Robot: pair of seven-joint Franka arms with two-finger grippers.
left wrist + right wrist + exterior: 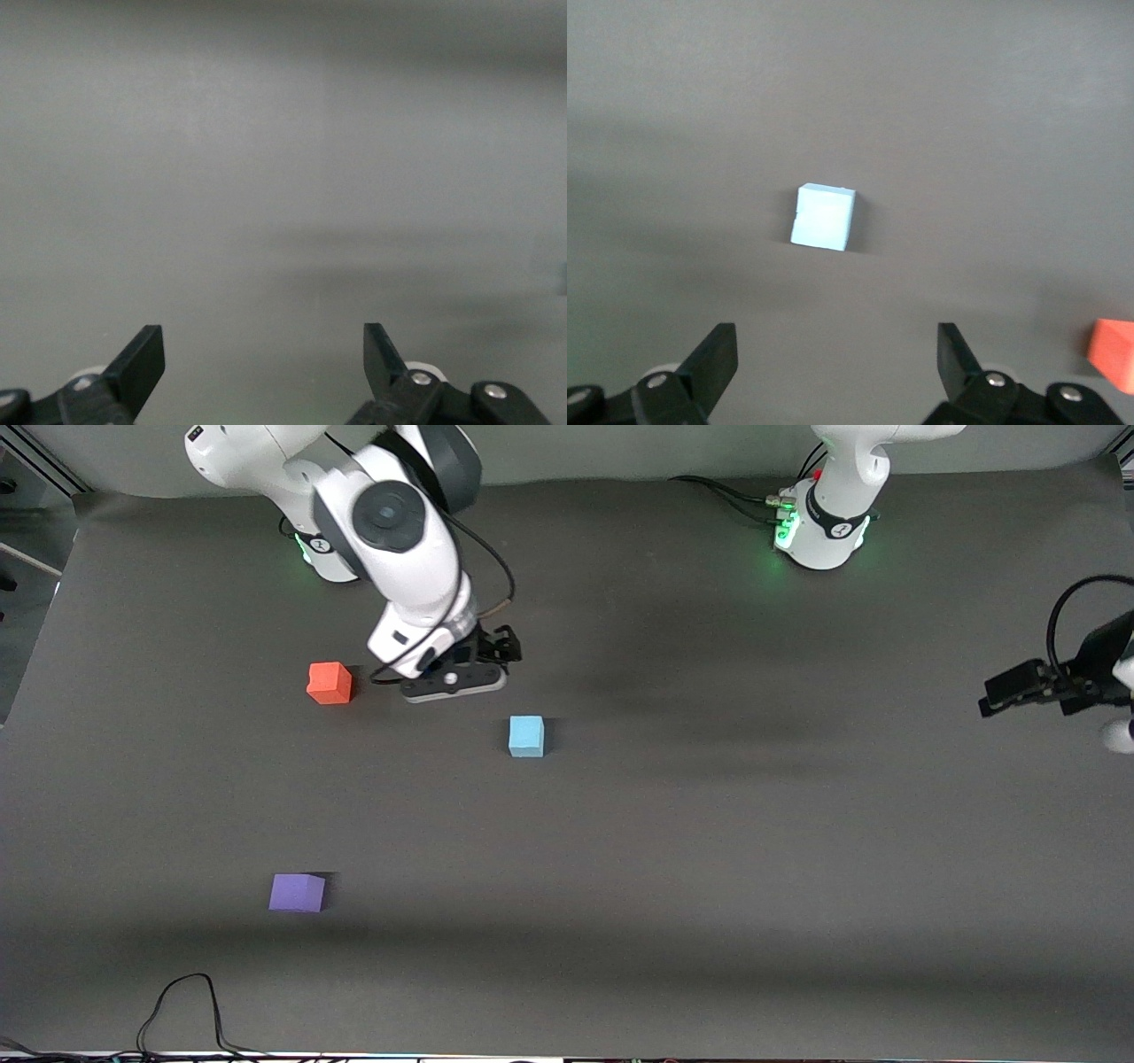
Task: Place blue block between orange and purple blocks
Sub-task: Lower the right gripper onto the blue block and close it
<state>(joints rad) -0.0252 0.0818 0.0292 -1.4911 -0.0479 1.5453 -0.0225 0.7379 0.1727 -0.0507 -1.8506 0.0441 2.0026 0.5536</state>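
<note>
The blue block (526,736), likely light and slightly squashy, suits a pinch on opposite flat faces by the open, empty right tool (496,657) hovering near it, while the left tool (1019,691) waits open.

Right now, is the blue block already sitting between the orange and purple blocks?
No: in the front view the blue block lies apart from the orange block and purple block, toward the right arm's end.

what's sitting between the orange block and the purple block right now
Nothing: in the front view only bare table lies between the orange block and purple block.
</note>
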